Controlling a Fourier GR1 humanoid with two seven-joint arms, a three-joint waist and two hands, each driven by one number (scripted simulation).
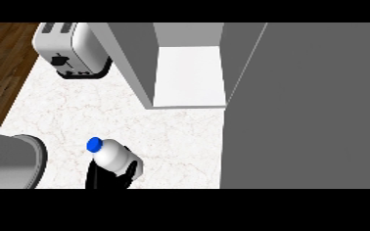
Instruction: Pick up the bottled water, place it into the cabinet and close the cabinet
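Single head view, looking steeply down from above onto the pale marbled surface, with the far side of the scene toward the upper edge. The open cabinet fills the upper middle, its grey door the right side, and a toaster sits upper left. A hand holding the bottle enters close at the lower edge.

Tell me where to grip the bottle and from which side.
Grip the bottle round its white body, below the blue cap, coming from the near side. It tilts with the cap up and left, so the body is the broad part. A black hand, probably the left, already curls round its lower end there.
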